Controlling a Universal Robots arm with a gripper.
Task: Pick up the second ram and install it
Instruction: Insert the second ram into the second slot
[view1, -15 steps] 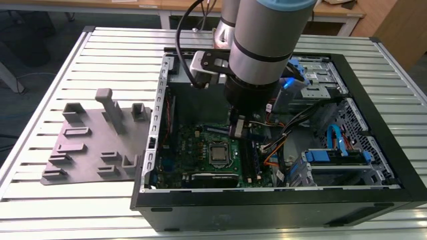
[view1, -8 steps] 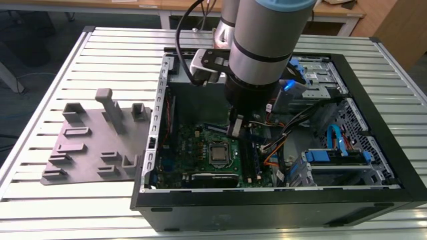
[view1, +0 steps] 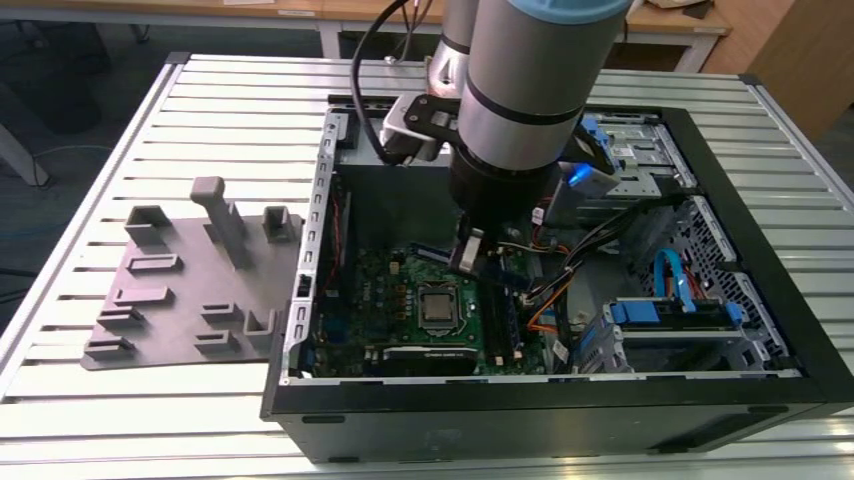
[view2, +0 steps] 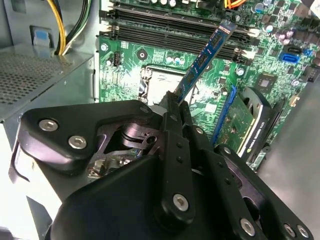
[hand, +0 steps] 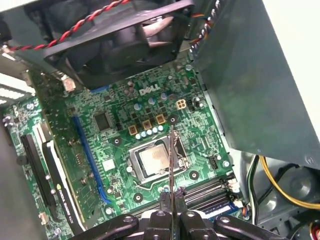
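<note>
The second ram (view2: 205, 57) is clamped near its middle between the fingers of the claw (view2: 176, 101), inside the open computer case (view1: 534, 405) on the table (view1: 80, 400). It hangs over the green motherboard (hand: 115, 145), close by the silver processor (hand: 155, 164). One end reaches toward the black memory slots (view2: 150, 25); whether it touches them is hard to say. The grey tray (view1: 174, 310) lies just beside the case, on the exterior view's left.

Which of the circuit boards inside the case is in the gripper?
The narrow blue memory stick, clamped in the gripper and slanting over the big green board; the other card sits plugged into that board.
</note>
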